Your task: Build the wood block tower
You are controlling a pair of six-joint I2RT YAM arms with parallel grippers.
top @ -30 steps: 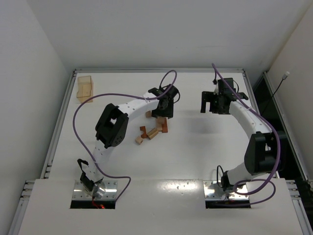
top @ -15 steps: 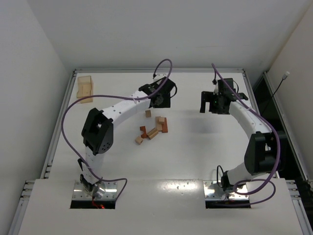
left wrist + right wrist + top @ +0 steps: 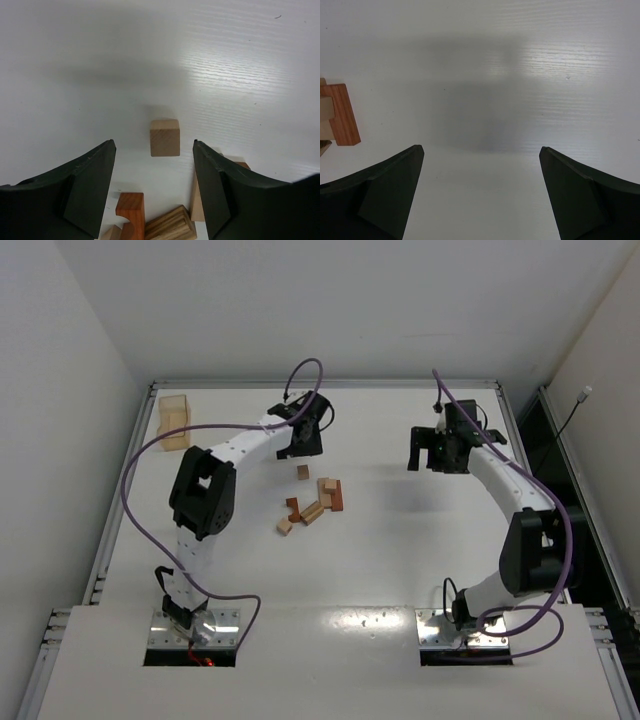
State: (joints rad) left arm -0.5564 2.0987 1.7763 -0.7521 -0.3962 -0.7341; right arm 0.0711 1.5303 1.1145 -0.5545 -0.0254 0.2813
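Pulling away from the wood blocks (image 3: 312, 502), the left gripper (image 3: 300, 447) hung spread, empty; right gripper (image 3: 436, 454) stayed spread; wrist views cropped them.

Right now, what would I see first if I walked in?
The white left arm and right arm curve over a table. Between them lies a heap of wooden blocks, one tan cube apart, and a see-through box stands at the far left corner.

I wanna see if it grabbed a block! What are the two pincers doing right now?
Left pincer: open, holding nothing.
Right pincer: open, holding nothing.
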